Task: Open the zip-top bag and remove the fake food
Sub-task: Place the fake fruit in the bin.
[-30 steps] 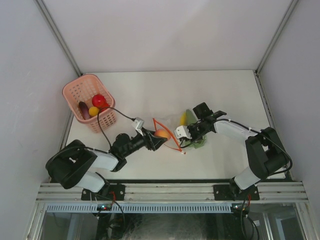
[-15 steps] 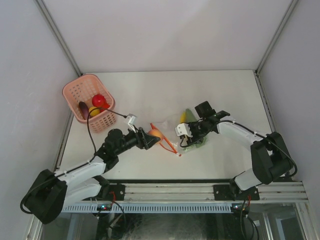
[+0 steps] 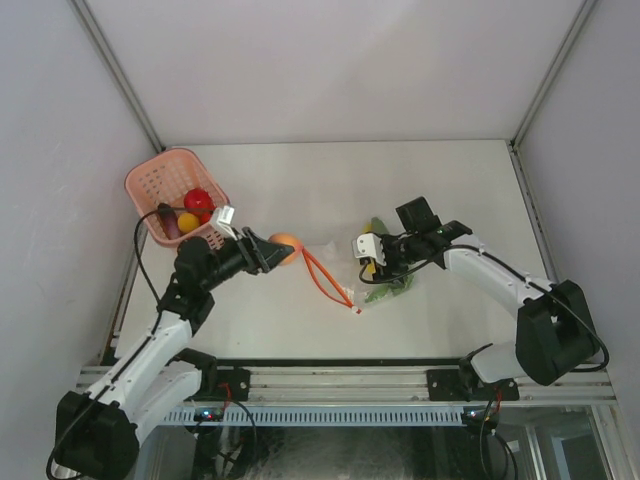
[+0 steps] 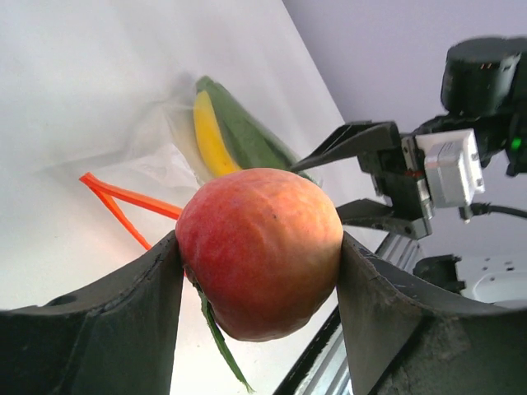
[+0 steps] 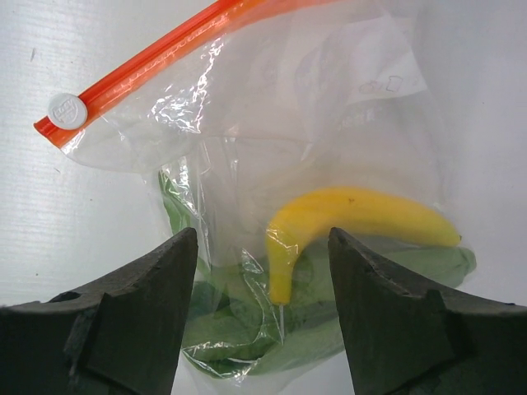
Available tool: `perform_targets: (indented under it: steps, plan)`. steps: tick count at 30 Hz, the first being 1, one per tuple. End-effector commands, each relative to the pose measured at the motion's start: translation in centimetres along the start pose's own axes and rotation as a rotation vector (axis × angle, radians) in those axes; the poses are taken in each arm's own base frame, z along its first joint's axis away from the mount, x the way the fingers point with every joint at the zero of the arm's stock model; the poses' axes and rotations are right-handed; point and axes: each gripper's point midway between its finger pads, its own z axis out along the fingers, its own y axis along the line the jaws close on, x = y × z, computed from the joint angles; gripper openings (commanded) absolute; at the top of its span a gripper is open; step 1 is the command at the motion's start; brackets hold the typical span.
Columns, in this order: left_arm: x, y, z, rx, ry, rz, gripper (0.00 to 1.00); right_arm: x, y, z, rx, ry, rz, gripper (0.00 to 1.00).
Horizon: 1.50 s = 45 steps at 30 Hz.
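Pink perforated plastic, the basket [image 3: 160, 163] stands at the far left of the table [image 3: 450, 180] in the top view; it holds a red round piece [image 3: 197, 199], a small yellow one [image 3: 187, 222] and something dark purple, likely the eggplant [image 3: 170, 228], partly behind a cable; the left gripper [image 3: 278, 248] hangs between basket and zip-top bag [image 3: 335, 262], clenched on a toy peach [image 3: 286, 243]; the bag lies flat mid-table, its red-orange zipper strip [image 3: 322, 275] parted into two lines, so I judge the mouth open; the right gripper [image 3: 378, 262] hovers over the bag's far end; by my reading the opening is done and removal is well along, with the peach out but not yet set down and a few pieces left inside; the left wrist view shows the peach pinched squarely between both fingers, clear of the table, the bag beyond it; the right wrist view shows the jaws spread wide with nothing between them, above the crinkled bag; inside lie a yellow toy banana [image 5: 354, 216] and green leafy pieces [image 5: 239, 329], touching each other; the white slider [image 5: 66, 109] sits at one end of the strip.
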Motion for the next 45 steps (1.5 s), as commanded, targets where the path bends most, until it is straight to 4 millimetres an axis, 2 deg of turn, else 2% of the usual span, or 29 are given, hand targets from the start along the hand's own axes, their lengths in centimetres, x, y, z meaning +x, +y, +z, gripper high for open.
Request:
perform_targets:
  steps: [1,9,15,20,32,38,45]
  plan:
    - [-4.4,-2.7,-1.1,0.059,-0.068,-0.034,0.23,-2.3,-1.8,-1.6,0.077,-0.047,-0.005,0.65]
    - [-10.5,-2.1,-2.9,0.018,-0.225,-0.138,0.24,-2.8,-2.4,-2.0,0.115,-0.055,0.028,0.65]
    - [-14.7,-0.1,-4.3,-0.122,-0.325,-0.192,0.24,-2.9,-2.8,-2.2,0.135,-0.054,0.043,0.65]
    - [-18.0,2.5,-5.5,-0.253,-0.429,-0.25,0.24,-3.1,-2.9,-2.3,0.148,-0.058,0.046,0.65]
    - [-23.2,8.7,-8.1,-0.578,-0.668,-0.432,0.19,-2.9,-3.1,-2.4,0.157,-0.045,0.037,0.65]
    - [-24.2,11.6,-8.1,-0.717,-0.684,-0.506,0.15,-2.8,-3.0,-2.4,0.153,-0.041,0.033,0.65]
    - [-25.5,13.6,-8.2,-0.816,-0.71,-0.554,0.14,-2.7,-3.0,-2.3,0.147,-0.036,0.029,0.65]
